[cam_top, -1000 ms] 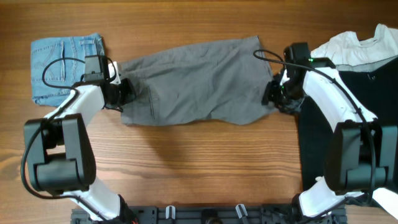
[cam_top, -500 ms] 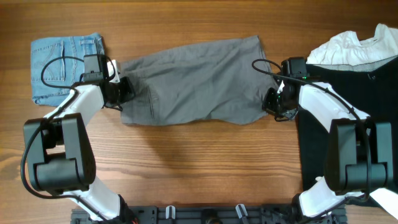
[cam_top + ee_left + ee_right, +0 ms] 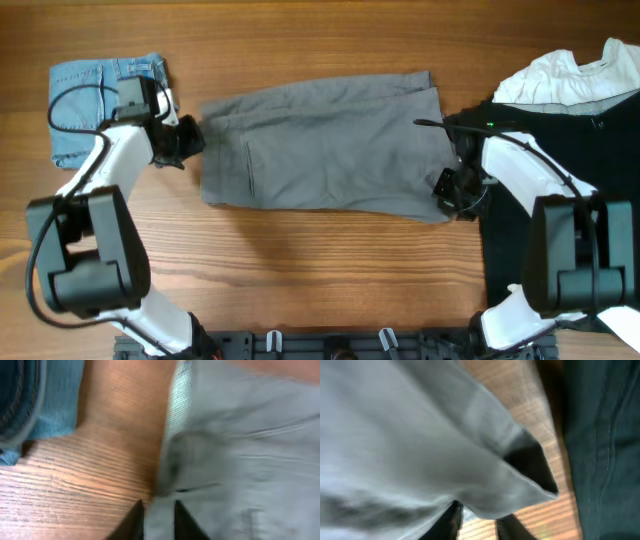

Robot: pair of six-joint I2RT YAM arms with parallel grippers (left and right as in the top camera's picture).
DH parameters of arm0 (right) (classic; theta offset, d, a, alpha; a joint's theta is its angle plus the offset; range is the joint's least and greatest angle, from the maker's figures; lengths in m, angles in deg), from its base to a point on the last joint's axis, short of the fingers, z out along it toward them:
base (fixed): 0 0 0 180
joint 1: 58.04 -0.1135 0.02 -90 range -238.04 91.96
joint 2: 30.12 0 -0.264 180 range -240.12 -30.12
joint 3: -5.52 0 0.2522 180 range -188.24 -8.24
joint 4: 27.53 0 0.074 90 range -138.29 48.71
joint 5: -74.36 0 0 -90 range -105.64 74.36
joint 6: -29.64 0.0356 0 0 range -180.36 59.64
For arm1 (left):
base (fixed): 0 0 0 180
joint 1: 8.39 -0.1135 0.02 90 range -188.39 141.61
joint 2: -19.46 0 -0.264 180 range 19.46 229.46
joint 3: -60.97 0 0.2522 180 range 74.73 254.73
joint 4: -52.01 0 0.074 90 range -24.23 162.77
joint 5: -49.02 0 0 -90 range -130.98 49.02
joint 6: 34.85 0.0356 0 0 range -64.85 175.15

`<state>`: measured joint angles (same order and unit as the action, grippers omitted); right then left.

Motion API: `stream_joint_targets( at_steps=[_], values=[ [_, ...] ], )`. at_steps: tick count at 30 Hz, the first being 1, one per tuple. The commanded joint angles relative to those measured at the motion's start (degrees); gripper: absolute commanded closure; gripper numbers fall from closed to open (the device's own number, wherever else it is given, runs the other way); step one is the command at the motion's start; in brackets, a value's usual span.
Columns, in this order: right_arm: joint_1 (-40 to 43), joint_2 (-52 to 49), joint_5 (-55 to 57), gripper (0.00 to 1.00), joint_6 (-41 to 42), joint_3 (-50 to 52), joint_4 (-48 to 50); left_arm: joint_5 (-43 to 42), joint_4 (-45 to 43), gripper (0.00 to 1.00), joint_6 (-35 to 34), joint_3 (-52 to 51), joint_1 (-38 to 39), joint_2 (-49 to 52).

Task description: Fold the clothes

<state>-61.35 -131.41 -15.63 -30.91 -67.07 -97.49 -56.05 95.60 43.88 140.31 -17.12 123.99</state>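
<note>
The grey shorts (image 3: 320, 145) lie folded lengthwise across the middle of the table, stretched wide. My left gripper (image 3: 192, 137) has let go of their left edge, near the waistband; in the left wrist view the grey cloth (image 3: 240, 450) sits beside the fingers (image 3: 159, 520), with pale lining showing at the edge. My right gripper (image 3: 450, 190) is partly open at the lower right corner of the shorts; in the right wrist view the grey cloth (image 3: 420, 445) hangs over the fingers (image 3: 479, 520).
Smaller light-blue denim shorts (image 3: 100, 95) lie folded at the far left, behind my left arm. A black garment (image 3: 560, 200) covers the right side of the table, with a white garment (image 3: 570, 75) at its top edge.
My right gripper has drawn the shorts' right corner down and toward the front. My left gripper has shifted up and left. The shorts now lie flatter and more stretched out.
</note>
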Motion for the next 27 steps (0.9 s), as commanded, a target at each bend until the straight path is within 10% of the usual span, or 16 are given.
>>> stream_joint_targets(
  at_steps=[1,7,15,27],
  values=[
    [0.1,8.1,-2.8,0.62,-7.7,-0.7,1.1,-6.2,0.4,0.72,0.6,2.4,1.3,-6.4],
    [0.1,22.6,-5.4,0.25,-8.9,-2.4,2.7,-6.4,-0.2,0.79,6.3,2.3,7.0,-5.4],
    [0.0,25.6,-18.4,0.5,-13.6,-1.6,8.9,0.3,-3.3,0.96,9.1,2.3,11.6,6.4],
    [-3.7,18.1,-24.5,0.48,-20.1,0.2,9.6,13.8,2.8,0.96,-6.9,2.3,0.9,10.7]
  ],
)
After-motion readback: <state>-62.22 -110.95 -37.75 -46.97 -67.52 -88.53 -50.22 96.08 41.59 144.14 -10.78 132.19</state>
